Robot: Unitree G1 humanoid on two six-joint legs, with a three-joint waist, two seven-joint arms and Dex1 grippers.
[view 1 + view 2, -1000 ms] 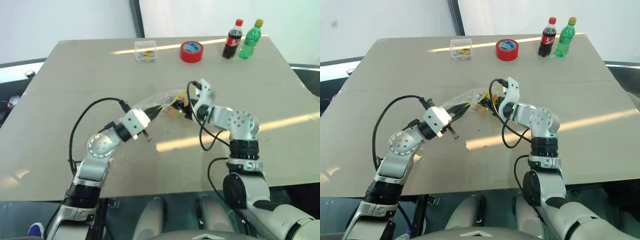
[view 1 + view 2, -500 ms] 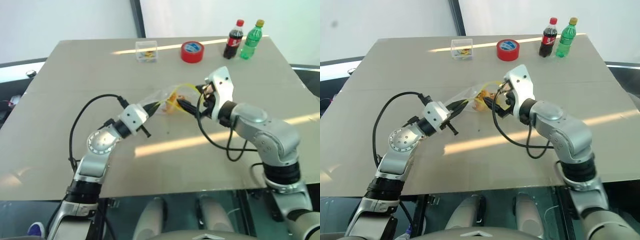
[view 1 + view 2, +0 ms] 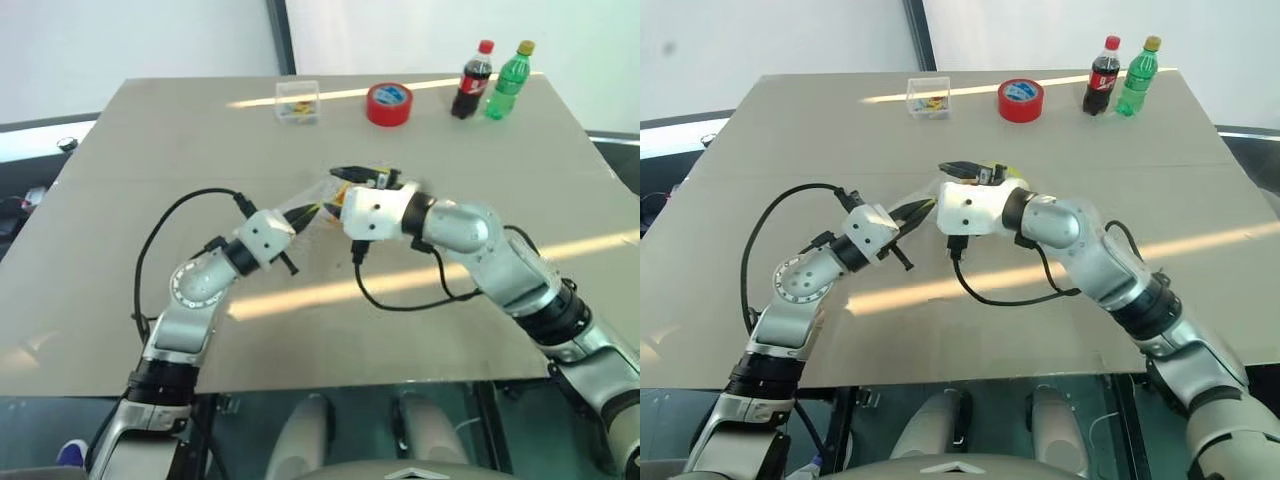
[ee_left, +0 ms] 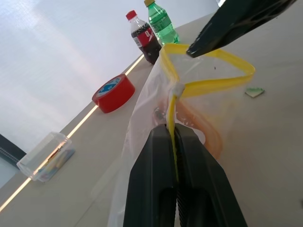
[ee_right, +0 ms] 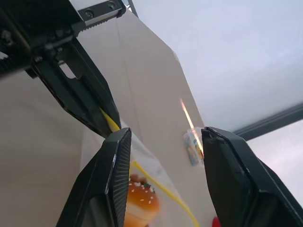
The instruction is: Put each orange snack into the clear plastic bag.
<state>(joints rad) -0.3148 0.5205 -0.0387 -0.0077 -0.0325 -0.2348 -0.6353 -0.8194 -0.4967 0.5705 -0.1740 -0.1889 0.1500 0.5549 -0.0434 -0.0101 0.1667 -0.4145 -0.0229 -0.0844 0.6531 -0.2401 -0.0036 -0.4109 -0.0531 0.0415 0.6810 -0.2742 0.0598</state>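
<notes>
The table (image 3: pixel 120 180) spans the scene, and both arms reach in over its middle toward each other. The left arm rises from the near left, bent at the elbow, its left gripper (image 4: pixel 174 137) pointing forward and to the right, about level, jaws pinched tight on the yellow seal strip of the clear plastic bag (image 4: pixel 147 109). The bag hangs from that pinch, its long axis running away from the fingertips toward the right gripper (image 5: pixel 163 179), its mouth pulled into a loop. The right arm sweeps in from the near right, forearm long and low, wrist turned so its gripper points left toward the bag mouth; its jaws stand apart with nothing clamped between them, one fingertip (image 4: pixel 222 33) touching the strip's far side. An orange snack (image 5: pixel 139 201) lies inside the bag, just beyond the right fingertips.
</notes>
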